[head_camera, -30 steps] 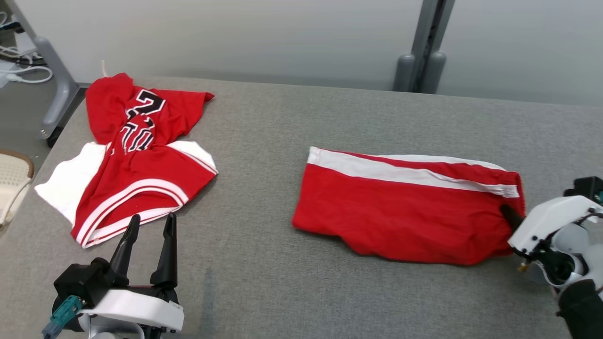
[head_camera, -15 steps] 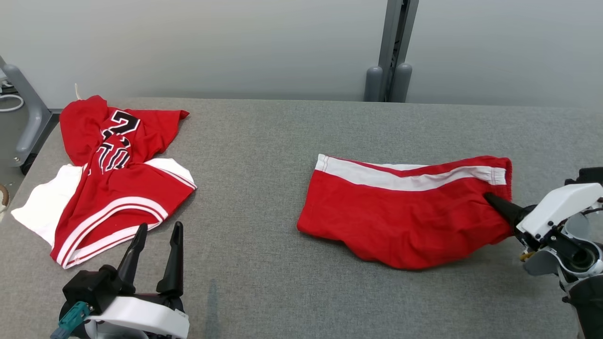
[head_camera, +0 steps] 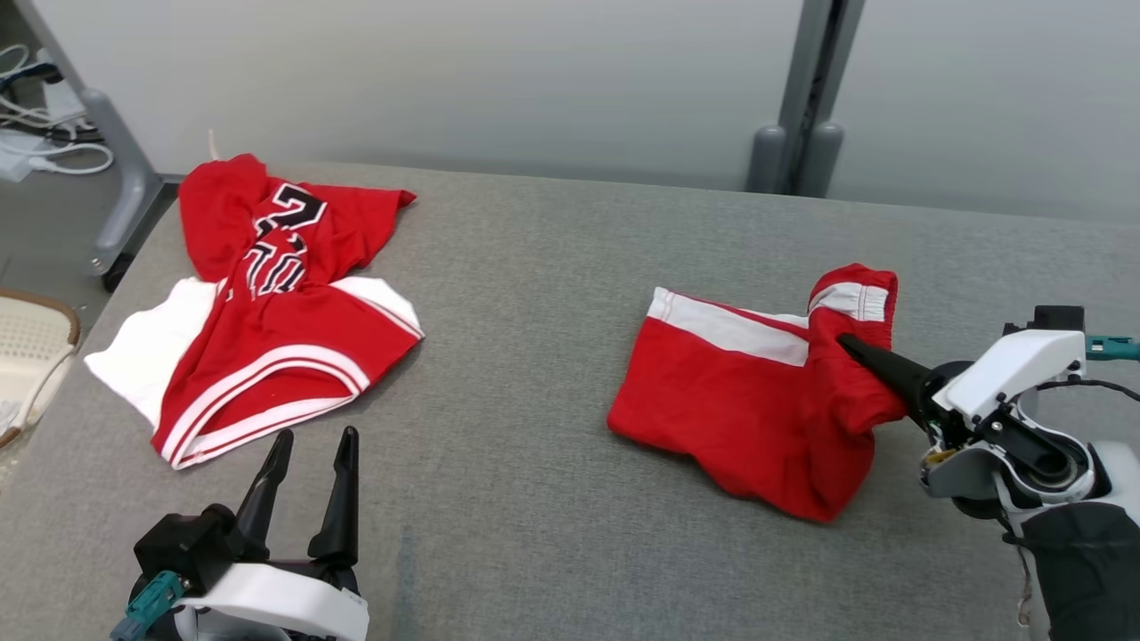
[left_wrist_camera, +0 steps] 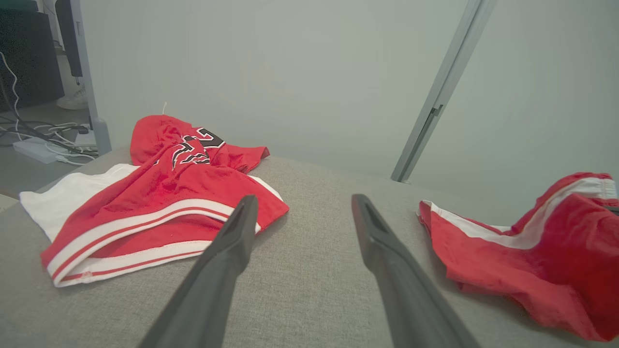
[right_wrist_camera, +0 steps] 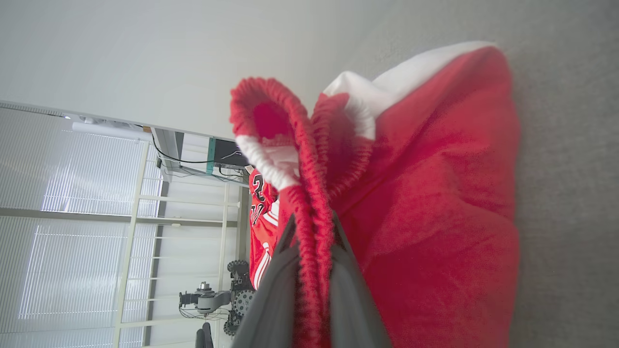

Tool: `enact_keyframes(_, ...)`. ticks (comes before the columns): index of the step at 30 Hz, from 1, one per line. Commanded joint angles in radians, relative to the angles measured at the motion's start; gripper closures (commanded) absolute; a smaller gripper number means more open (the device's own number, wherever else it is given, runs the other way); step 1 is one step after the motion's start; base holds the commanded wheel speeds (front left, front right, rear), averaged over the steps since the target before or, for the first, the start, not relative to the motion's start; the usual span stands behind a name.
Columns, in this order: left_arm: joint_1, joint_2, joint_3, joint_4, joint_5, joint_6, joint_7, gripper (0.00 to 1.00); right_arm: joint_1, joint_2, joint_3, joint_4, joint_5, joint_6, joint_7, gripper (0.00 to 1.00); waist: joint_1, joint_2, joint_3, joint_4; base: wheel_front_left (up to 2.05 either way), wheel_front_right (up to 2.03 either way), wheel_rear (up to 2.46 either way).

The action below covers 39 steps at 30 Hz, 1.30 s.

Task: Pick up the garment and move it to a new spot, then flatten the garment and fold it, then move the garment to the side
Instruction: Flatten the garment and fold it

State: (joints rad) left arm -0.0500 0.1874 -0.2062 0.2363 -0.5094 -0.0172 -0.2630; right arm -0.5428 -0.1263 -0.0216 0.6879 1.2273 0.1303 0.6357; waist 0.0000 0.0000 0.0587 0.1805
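The garment is a pair of red shorts (head_camera: 739, 401) with a white side stripe, lying on the right half of the grey table (head_camera: 534, 267). My right gripper (head_camera: 846, 343) is shut on the elastic waistband, holding that end up off the table and over toward the left, so the cloth bunches beneath it. The right wrist view shows the ruffled waistband pinched between the dark fingers (right_wrist_camera: 275, 290), with the shorts (right_wrist_camera: 435, 193) hanging past them. At the lower left my left gripper (head_camera: 317, 436) is open and holds nothing, well away from the shorts (left_wrist_camera: 532, 261).
A red jersey (head_camera: 276, 329) with black numbers lies crumpled over a white garment (head_camera: 134, 356) at the table's left end, just beyond my left gripper (left_wrist_camera: 304, 200). A woven basket (head_camera: 27, 347) stands off the table's left edge. A grey post (head_camera: 802, 89) rises behind.
My right gripper has raised the shorts' waistband end and carried it left, so the flat shorts have bunched up. The head camera has shifted. The left gripper stays open in place.
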Motion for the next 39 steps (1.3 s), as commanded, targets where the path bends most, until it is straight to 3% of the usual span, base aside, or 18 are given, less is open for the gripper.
enact_keyframes(1, -0.02, 0.002, 0.003, 0.004, -0.003, -0.007, -0.001, 0.0, -0.018, 0.013, -0.013, 0.017, 0.007, 0.001, -0.016, 1.0, 0.0, 0.0, 0.008, 0.026, 0.0, 0.0, 0.0)
enact_keyframes(11, -0.03, -0.01, 0.004, 0.023, 0.001, -0.015, -0.001, 0.0, -0.091, 0.059, -0.03, 0.159, -0.014, 0.002, -0.093, 1.0, 0.0, 0.0, 0.02, 0.104, 0.0, 0.0, 0.0)
enact_keyframes(22, -0.042, -0.019, 0.009, 0.034, 0.007, -0.02, -0.002, 0.0, -0.167, 0.073, -0.012, 0.318, -0.012, 0.002, -0.189, 1.0, 0.0, 0.0, 0.025, 0.139, 0.0, 0.0, 0.0)
enact_keyframes(23, -0.043, -0.019, 0.009, 0.035, 0.007, -0.021, -0.002, 0.0, -0.172, 0.074, -0.009, 0.326, -0.011, 0.002, -0.198, 0.92, 0.0, 0.0, 0.025, 0.141, 0.0, 0.0, 0.0)
enact_keyframes(24, -0.044, -0.02, 0.01, 0.037, 0.008, -0.022, -0.002, 0.0, -0.176, 0.074, -0.005, 0.337, -0.008, 0.002, -0.204, 0.71, 0.0, 0.0, 0.024, 0.143, 0.0, 0.0, 0.0)
enact_keyframes(25, -0.044, -0.02, 0.01, 0.037, 0.008, -0.022, -0.002, 0.0, -0.176, 0.074, -0.005, 0.337, -0.008, 0.002, -0.204, 0.71, 0.0, 0.0, 0.024, 0.143, 0.0, 0.0, 0.0)
enact_keyframes(26, -0.044, -0.02, 0.01, 0.039, 0.008, -0.022, -0.002, 0.0, -0.181, 0.074, 0.002, 0.346, 0.001, 0.002, -0.206, 0.5, 0.0, 0.0, 0.024, 0.144, 0.0, 0.0, 0.0)
enact_keyframes(27, -0.044, -0.021, 0.011, 0.04, 0.009, -0.023, -0.002, 0.0, -0.186, 0.074, 0.012, 0.347, 0.013, 0.002, -0.204, 0.0, 0.0, 0.0, 0.023, 0.145, 0.0, 0.0, 0.0)
enact_keyframes(31, -0.041, -0.02, 0.015, 0.044, 0.009, -0.022, -0.002, 0.0, -0.186, 0.074, 0.066, 0.322, 0.069, 0.002, -0.186, 0.0, 0.0, 0.0, 0.019, 0.144, 0.0, 0.0, 0.0)
enact_keyframes(32, -0.038, -0.021, 0.015, 0.042, 0.01, -0.021, -0.002, 0.0, -0.154, 0.073, 0.165, 0.204, 0.183, 0.002, -0.172, 0.0, 0.0, 0.0, 0.017, 0.13, 0.0, 0.0, 0.0)
enact_keyframes(33, -0.041, -0.021, 0.014, 0.042, 0.01, -0.02, -0.002, 0.0, -0.146, 0.073, 0.209, 0.161, 0.204, 0.002, -0.19, 0.0, 0.0, 0.0, 0.017, 0.124, 0.0, 0.0, 0.0)
enact_keyframes(39, -0.025, -0.011, 0.02, 0.028, 0.012, -0.011, -0.002, 0.0, -0.081, 0.008, 0.275, -0.018, 0.136, 0.002, -0.285, 0.0, 0.0, 0.0, 0.013, 0.095, 0.0, 0.0, 0.0)
